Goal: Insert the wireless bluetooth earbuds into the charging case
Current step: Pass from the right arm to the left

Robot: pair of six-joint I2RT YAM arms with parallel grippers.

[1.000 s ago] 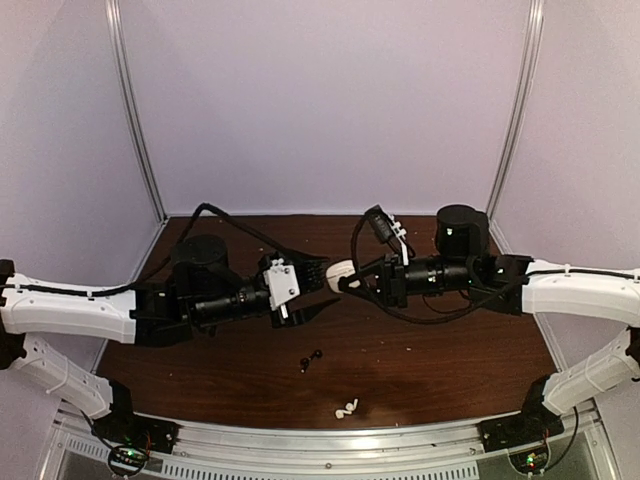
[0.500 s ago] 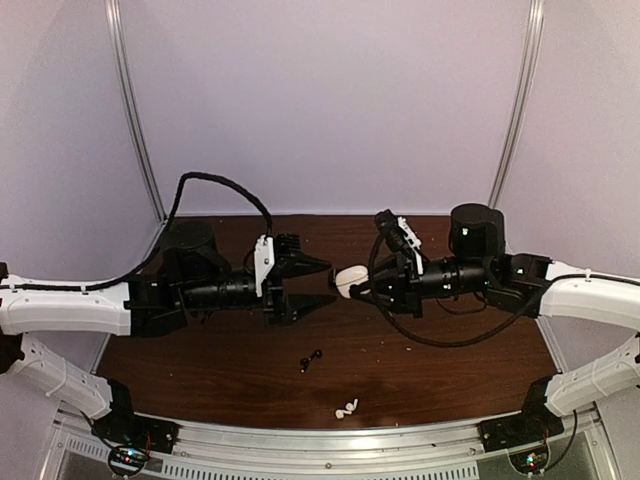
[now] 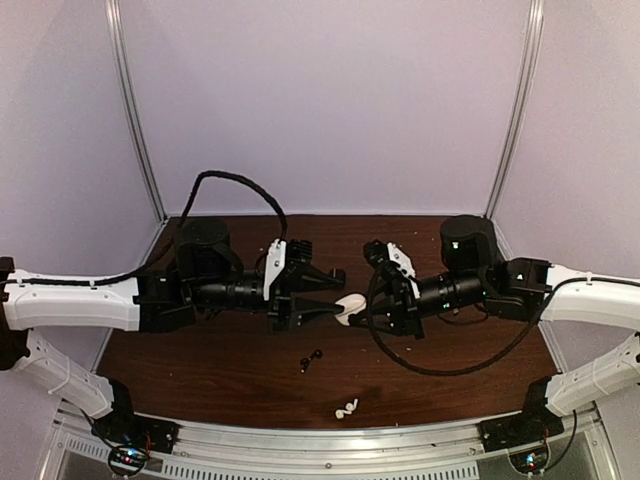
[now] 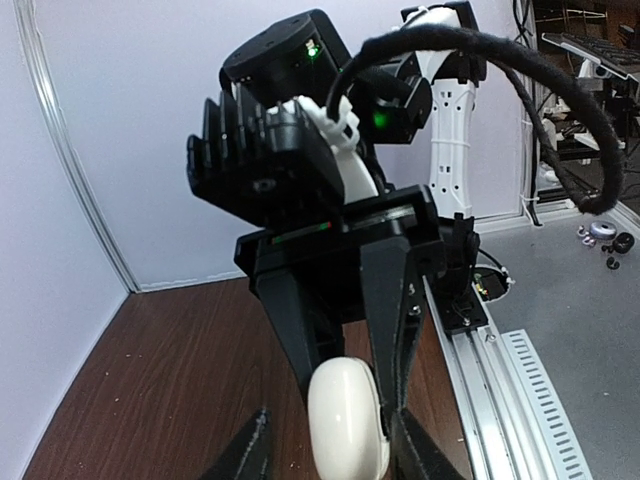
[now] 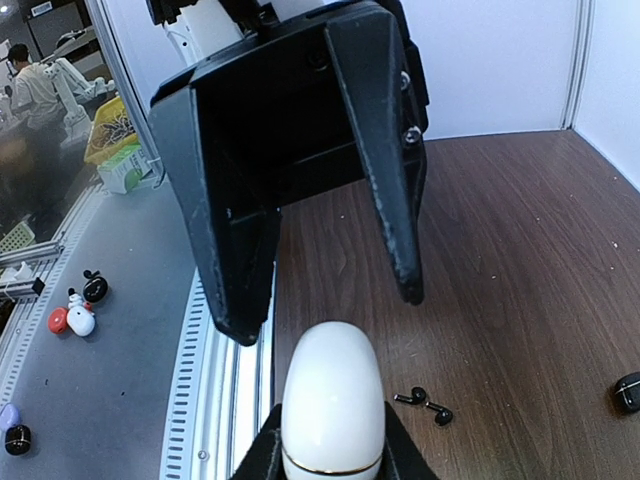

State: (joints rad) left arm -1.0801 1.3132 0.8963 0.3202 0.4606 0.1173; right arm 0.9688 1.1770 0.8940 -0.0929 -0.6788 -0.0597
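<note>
Top external view shows the two arms meeting nose to nose over the middle of the dark wooden bench [image 3: 450, 370]. The right hand [image 3: 360, 306] is clamped on a glossy white charging case [image 3: 347, 304] and holds it in the air above the wood, with the rounded free end pointing toward the left arm. The right wrist view shows that hand's two black fingers pressed against the sides of the case near a thin gold line that runs across it. The left hand [image 3: 338, 292] faces the case with its fingers spread apart. From the right wrist view, those fingers hang just past the case's free end, one to each side, with a gap between them and the shell. In the left wrist view the case sits low between that hand's own fingertips, close to the right-side one, though contact cannot be made out there. None of the earbuds is in the case. The black pair [image 3: 311, 360] lies on the bench just nearer the arm bases than the two hands, the two buds touching or nearly so. The white pair [image 3: 347, 408] lies farther toward the near edge, beside the metal rail [image 3: 400, 440]. A small dark object [image 5: 628, 392] shows at the right edge of the right wrist view, cut off by the frame.
</note>
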